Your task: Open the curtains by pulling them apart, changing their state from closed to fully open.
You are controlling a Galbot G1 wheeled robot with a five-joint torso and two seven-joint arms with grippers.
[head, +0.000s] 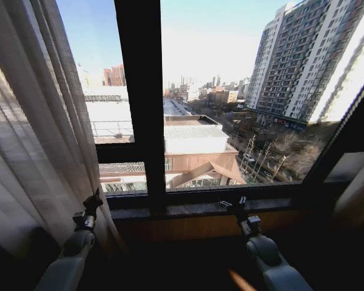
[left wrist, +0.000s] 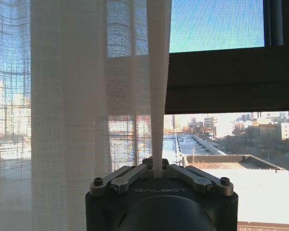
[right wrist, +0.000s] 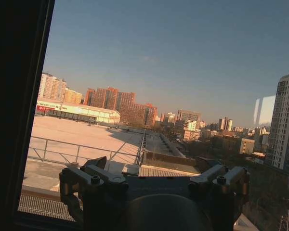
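The sheer white-cream curtain (head: 36, 139) hangs bunched in pleats at the left of the window. My left gripper (head: 94, 202) is at its inner edge, low near the sill. In the left wrist view the curtain (left wrist: 72, 110) covers the left half, and one narrow fold of it (left wrist: 158, 96) runs down into my left gripper (left wrist: 158, 171), which is shut on it. My right gripper (head: 233, 205) hovers just above the sill at centre right. It stands open (right wrist: 154, 174) with nothing between its fingers, facing bare glass. A pale fabric fold (head: 359, 194) shows at the far right edge.
A thick dark window mullion (head: 141, 91) stands just right of the left curtain, with a crossbar (head: 118, 151) below it. The dark window sill (head: 212, 209) runs across under both grippers. Uncovered glass spans the middle and right. A dark slanted frame (head: 346, 133) borders the right.
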